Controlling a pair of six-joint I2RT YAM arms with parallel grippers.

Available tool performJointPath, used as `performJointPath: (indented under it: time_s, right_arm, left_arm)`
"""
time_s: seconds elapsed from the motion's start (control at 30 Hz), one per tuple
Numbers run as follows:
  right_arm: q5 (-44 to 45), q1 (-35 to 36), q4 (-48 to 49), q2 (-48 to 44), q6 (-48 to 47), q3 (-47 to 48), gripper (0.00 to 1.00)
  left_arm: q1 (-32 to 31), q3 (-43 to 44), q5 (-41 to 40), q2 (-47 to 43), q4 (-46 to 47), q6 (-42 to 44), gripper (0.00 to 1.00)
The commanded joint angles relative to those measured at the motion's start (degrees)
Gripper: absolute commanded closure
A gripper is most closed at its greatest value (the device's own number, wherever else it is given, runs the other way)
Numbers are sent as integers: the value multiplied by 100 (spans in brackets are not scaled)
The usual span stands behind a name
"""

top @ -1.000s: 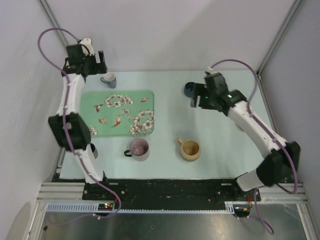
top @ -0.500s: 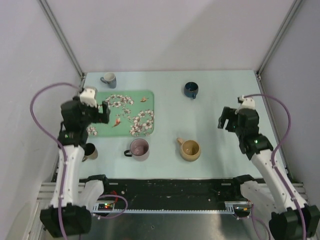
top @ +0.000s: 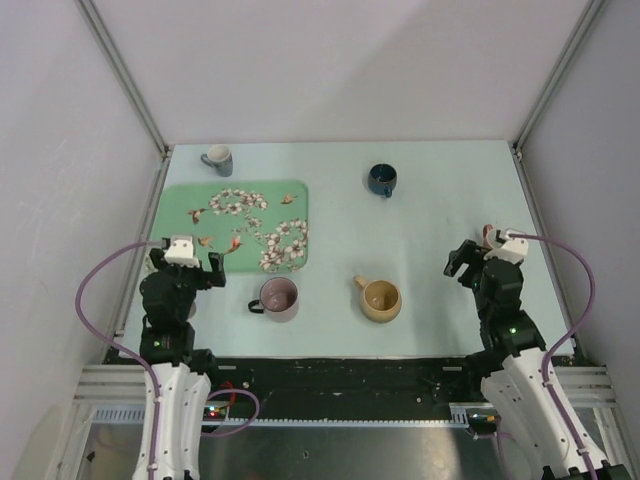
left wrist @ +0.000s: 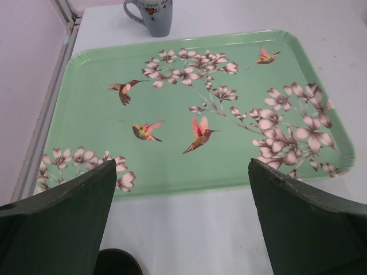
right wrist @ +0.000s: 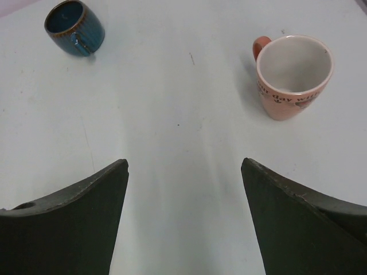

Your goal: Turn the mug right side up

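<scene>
Both arms sit low at the 6 o'clock edge of the table (top: 440, 200), and both pincers are released. The left gripper (left wrist: 182, 172) has its fingers wide apart in front of the near rim of the tray (left wrist: 80, 120). The right gripper (right wrist: 183, 166) is spread the same way over bare table, and neither one holds anything.

I cannot say which mug is the one of the task, because every mug I see well stands with its mouth up:
- the grey mug (top: 218, 159) at 11 o'clock
- the blue mug (top: 382, 180) at 1 o'clock
- the purple mug (top: 279, 297) and the tan mug (top: 381, 299) toward 6 o'clock
- the pink mug (right wrist: 295, 74) at 3 o'clock

So I judge the turning as done.

The danger now is contact. The pink mug is near the right gripper, at 1 o'clock from it, so a forward reach could tip it. A dark round thing (left wrist: 117, 262) lies just under the left fingers. It is possibly another mug, but it is too cut off to tell, and a downward move there may knock it. Grasping an upright mug again would undo the work.
</scene>
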Motion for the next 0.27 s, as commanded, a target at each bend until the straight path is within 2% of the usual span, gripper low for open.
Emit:
performJointPath:
  time_s: [0.0, 0.23]
  right_arm:
    - [508, 19, 473, -36, 366, -102, 15]
    - [395, 47, 605, 77, 341, -107, 16]
  left_arm:
    - [51, -180, -303, -156, 581, -114, 0]
    - [84, -350, -266, -223, 681, -99, 0]
